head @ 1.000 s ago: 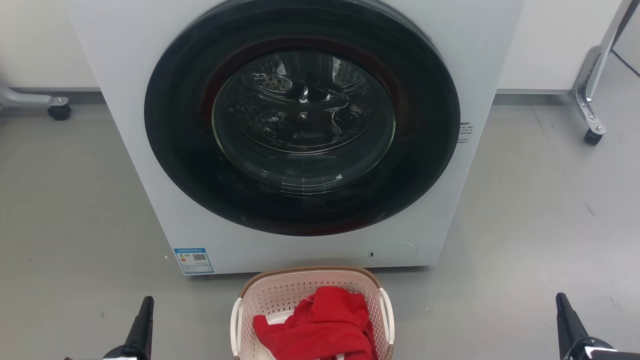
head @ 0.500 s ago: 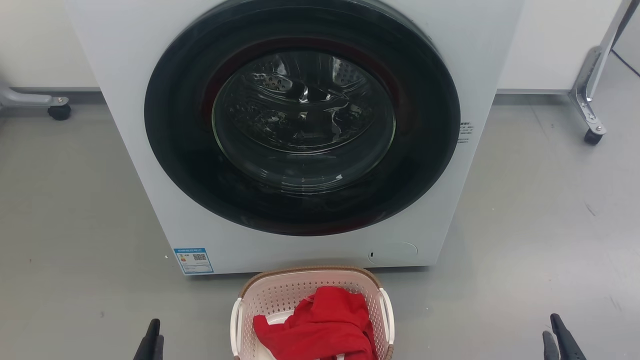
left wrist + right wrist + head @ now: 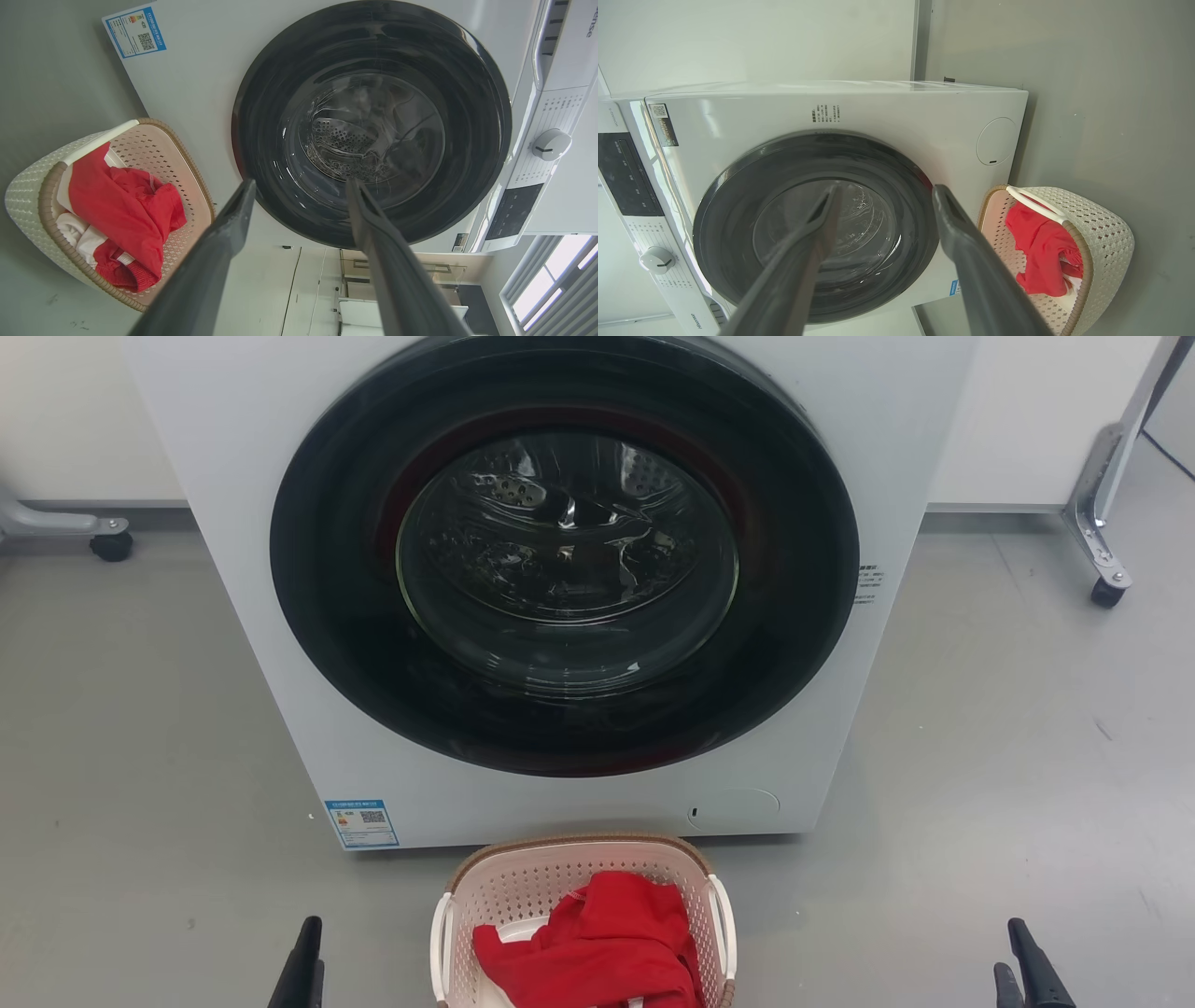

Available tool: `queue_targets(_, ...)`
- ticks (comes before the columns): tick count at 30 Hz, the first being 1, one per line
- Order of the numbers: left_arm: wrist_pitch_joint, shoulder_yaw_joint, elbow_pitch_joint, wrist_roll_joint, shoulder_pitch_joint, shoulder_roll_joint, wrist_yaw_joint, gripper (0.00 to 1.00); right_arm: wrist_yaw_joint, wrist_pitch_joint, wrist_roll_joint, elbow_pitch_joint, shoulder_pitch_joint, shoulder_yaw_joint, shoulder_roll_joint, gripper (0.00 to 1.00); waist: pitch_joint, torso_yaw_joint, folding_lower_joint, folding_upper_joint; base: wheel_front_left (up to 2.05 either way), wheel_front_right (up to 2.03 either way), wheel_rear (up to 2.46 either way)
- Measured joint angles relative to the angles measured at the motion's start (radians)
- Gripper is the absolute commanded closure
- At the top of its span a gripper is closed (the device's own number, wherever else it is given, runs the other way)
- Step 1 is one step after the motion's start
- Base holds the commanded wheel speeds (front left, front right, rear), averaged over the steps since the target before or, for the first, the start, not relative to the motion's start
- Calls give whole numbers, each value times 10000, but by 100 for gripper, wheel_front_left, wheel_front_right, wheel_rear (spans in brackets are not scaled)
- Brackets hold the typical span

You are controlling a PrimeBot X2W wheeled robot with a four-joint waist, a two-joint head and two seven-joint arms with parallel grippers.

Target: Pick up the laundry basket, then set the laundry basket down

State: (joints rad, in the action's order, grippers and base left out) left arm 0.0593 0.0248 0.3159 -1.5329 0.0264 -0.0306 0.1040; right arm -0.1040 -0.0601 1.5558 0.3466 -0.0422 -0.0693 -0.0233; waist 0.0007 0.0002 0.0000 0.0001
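One basket [image 3: 579, 843], one washer [image 3: 560, 803], two tools [image 3: 300, 183] [image 3: 886, 187]

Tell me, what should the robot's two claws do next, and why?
Probably move both inward to the white side handles. The left gripper and right gripper stand open and empty, apart from the laundry basket, which sits on the floor before the washer, holding red clothing; neither touches it.

1. The basket [image 3: 532, 887] sits on the floor [image 3: 140, 756] just before the washer [image 3: 560, 560], at its middle.
2. Clothes [image 3: 597, 943] lie in the basket.
3. The left gripper [image 3: 308, 938] is left of the basket and the right gripper [image 3: 1008, 947] farther off on its right, both apart from it.
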Motion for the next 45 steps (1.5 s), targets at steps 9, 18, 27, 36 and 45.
queue_targets(9,-282,-476,-276,1333,15,-23,-303,0,301,328,-968,-192,0,314,-8,0,-2,2,0,-1,0,0,0)
queue_targets(18,-585,-991,-479,2746,41,-148,-529,0,527,623,-2355,-336,-2,805,-69,0,14,6,0,0,0,0,0)
queue_targets(27,-899,-1480,-663,4431,72,-328,-784,0,790,947,-4155,-489,-65,1572,-374,0,59,13,0,0,0,0,0)
queue_targets(36,-1241,-2002,-759,6213,122,-512,-1053,0,1049,1248,-5666,-608,-80,2088,-476,0,136,14,0,0,0,0,0)
queue_targets(45,-1593,-2357,-773,7680,128,-598,-1237,0,1262,1599,-6980,-708,-78,2493,-491,0,227,24,0,0,0,0,0)
